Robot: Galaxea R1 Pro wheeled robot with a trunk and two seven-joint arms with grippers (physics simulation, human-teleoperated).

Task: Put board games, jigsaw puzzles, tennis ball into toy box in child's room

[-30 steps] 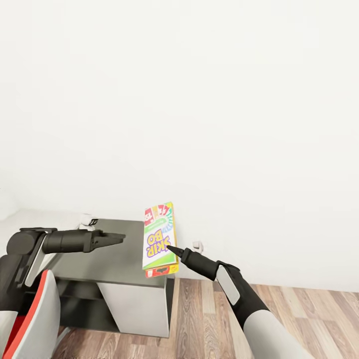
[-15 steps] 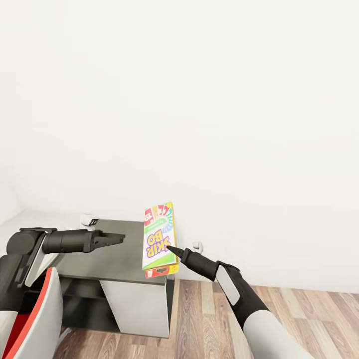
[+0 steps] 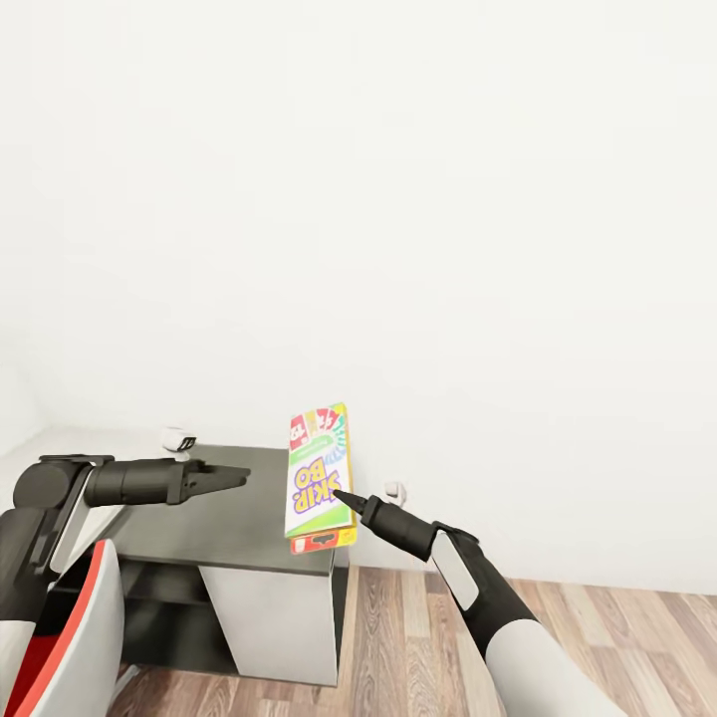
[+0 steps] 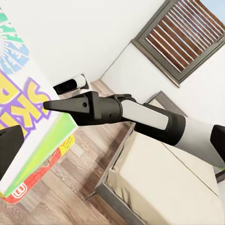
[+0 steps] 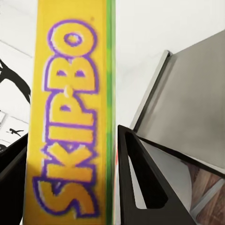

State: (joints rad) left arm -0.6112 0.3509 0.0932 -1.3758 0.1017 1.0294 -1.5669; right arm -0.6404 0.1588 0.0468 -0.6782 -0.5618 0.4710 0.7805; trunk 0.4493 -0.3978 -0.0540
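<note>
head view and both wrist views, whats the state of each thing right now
Skip-Bo box: upright, lifted off the desk, gripped on its edge.
right tool: shut on the Skip-Bo box.
left tool: empty, held over the desk; open or shut unclear.
desk: dark top, nothing resting on the visible part.
bed: plain mattress, bare.

1 board game, 1 table, 1 chair, 2 tools.
</note>
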